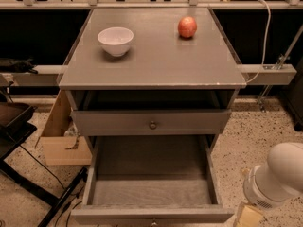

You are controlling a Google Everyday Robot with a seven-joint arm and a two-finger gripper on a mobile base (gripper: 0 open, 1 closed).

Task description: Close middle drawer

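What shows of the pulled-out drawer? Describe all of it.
The middle drawer is a grey, wood-looking, long shallow tray, pulled far out of the cabinet below the upper drawer front. It sits level and looks empty. Its flat front lies at the picture's bottom edge, with a small dark knob centred. The gripper is low at the right, beside the drawer's front right corner; contact cannot be told.

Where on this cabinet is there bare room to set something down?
The cabinet top is bare along its front half, in front of the white bowl and the apple, and between those two. The middle drawer, pulled far out, shows a bare tray. It is crowded at lower right, where the gripper hangs beside that drawer's front corner.
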